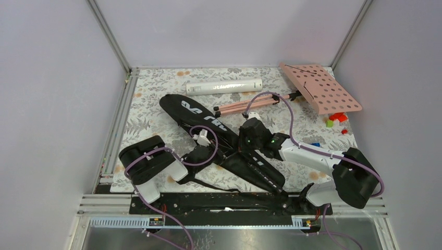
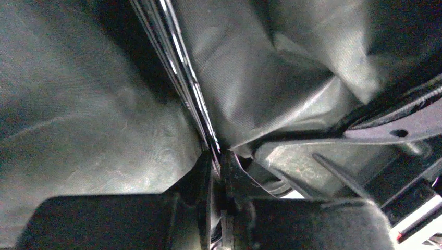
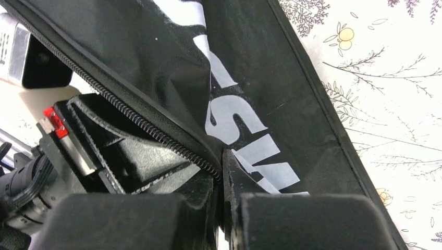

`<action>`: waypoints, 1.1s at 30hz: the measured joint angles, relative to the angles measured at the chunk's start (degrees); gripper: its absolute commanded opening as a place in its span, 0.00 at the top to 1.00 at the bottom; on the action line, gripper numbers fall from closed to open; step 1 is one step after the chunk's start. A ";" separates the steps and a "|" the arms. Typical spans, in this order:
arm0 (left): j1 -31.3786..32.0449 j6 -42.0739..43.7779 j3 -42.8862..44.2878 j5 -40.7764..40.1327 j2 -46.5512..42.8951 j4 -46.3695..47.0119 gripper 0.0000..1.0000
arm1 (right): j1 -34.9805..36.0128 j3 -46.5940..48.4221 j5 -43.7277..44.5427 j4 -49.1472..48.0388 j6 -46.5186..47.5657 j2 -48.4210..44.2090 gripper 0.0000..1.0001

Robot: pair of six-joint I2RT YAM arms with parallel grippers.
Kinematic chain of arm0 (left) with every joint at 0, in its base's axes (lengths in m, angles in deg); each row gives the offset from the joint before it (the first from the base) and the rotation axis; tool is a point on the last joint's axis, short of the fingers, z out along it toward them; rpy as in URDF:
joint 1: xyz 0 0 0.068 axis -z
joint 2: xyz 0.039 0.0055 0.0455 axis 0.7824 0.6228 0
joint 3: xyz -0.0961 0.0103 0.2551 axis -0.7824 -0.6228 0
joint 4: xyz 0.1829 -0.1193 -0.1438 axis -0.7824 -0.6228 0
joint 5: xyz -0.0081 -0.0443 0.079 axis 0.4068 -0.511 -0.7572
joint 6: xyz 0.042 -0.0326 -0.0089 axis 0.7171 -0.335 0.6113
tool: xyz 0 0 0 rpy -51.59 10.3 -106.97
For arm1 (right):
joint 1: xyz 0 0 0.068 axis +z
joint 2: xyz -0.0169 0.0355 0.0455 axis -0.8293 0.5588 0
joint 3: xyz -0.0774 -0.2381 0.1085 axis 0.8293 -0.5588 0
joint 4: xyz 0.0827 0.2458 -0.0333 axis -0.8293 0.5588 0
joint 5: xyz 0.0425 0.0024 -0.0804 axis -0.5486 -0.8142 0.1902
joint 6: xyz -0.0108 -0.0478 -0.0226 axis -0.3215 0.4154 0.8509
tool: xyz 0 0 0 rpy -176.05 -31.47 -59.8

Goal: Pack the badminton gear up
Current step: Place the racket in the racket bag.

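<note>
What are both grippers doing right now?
Left gripper: closed on a thin glossy black strip at the bag's opening.
Right gripper: closed on the zipper edge of the black fabric bag with white lettering.

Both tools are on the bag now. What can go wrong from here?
1. The right tool pinches only the bag's zip edge; a pull could slip off or strain the zip.
2. The left tool sits right beside it, shut on a thin glossy strip; the two could collide.
3. That strip may be a racket shaft or trim, I can't tell; a sideways tug might bend it.
</note>
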 measured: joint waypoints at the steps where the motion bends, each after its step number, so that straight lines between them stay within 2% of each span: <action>1: -0.46 -0.39 0.20 0.98 0.59 0.28 1.00 | 0.00 -0.31 -0.35 -0.15 0.02 -0.11 1.00; 7: -3.72 -1.75 1.14 6.40 2.89 2.08 1.00 | 0.09 -1.92 -1.92 -0.92 1.14 -1.60 1.00; 13: -6.69 -1.99 0.96 7.80 2.47 1.90 1.00 | 0.22 -3.08 -3.52 -1.09 4.42 -3.72 1.00; 24: -7.32 1.07 2.45 7.32 -6.14 -11.02 1.00 | 0.96 -3.08 -6.40 0.85 11.15 -7.04 1.00; 28: -7.32 3.32 5.01 7.06 -8.04 -16.63 1.00 | 1.05 -1.38 -2.16 4.20 12.90 -8.68 1.00; 33: -7.32 5.84 4.98 6.95 -9.22 -17.07 1.00 | 2.01 5.01 10.03 12.81 15.28 -8.76 1.00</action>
